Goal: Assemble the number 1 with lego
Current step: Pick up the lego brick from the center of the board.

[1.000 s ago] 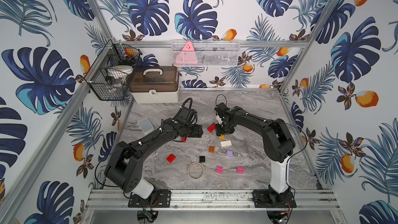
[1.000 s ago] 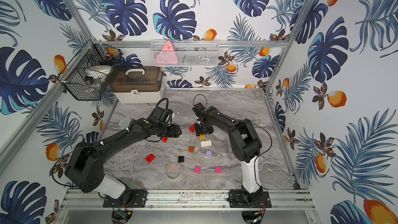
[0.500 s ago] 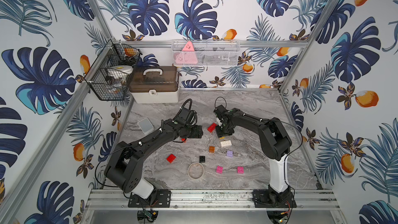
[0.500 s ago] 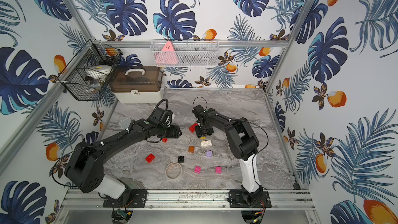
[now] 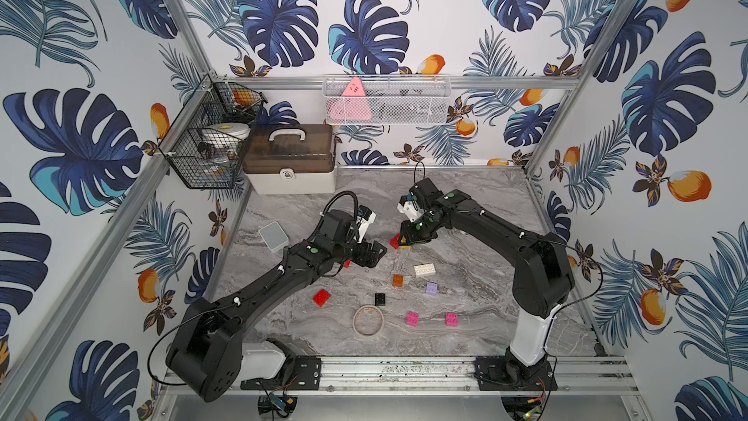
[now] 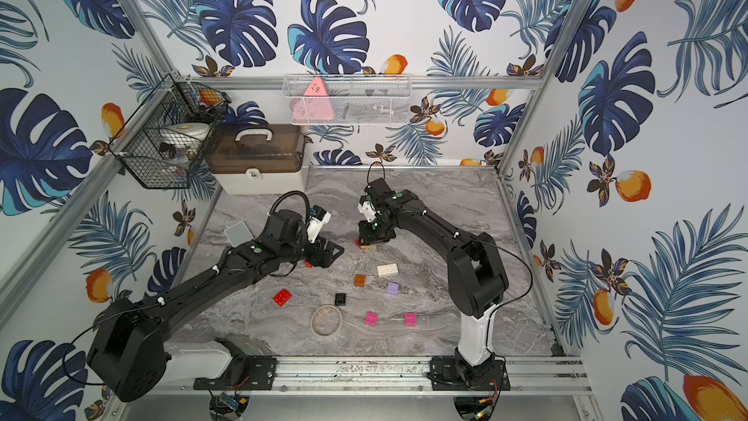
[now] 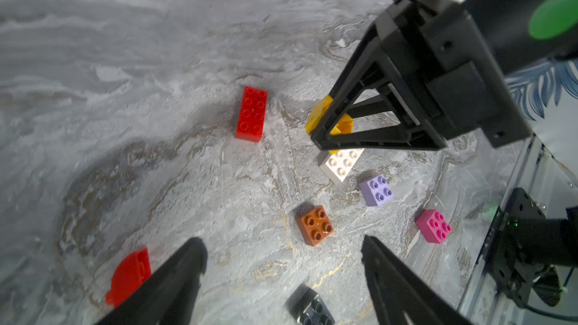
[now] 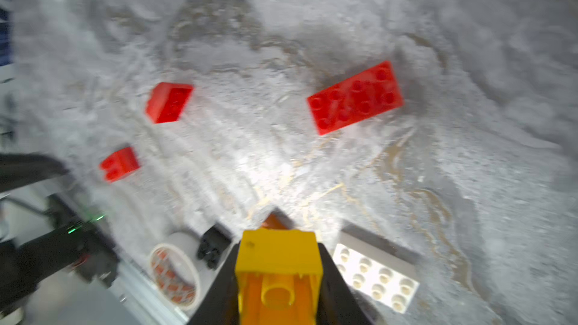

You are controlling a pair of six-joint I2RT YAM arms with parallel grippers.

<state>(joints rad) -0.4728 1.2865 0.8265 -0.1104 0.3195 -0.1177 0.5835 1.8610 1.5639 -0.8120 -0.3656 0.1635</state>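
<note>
Lego tally: 3 red (1 long red brick (image 7: 251, 114), 2 small red bricks (image 8: 169, 102) (image 8: 119, 164)), 2 pink bricks (image 5: 412, 318) (image 5: 451, 319), 1 each orange brick (image 5: 398, 280), white brick (image 5: 424, 270), lilac brick (image 5: 431, 288), black brick (image 5: 379, 299), yellow brick (image 8: 278, 254). Right gripper (image 5: 406, 241) clamps the yellow brick, at 11 o'clock from the white brick. Left gripper (image 7: 283, 245) spread wide, empty.

Right claw (image 8: 278, 246) now around yellow brick (image 8: 278, 257)

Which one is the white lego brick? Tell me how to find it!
Look at the middle of the grey marble table. The white lego brick lies there, studs up, next to a small orange brick and a lilac brick. It is the only white one, and longer than those square neighbours.
</note>
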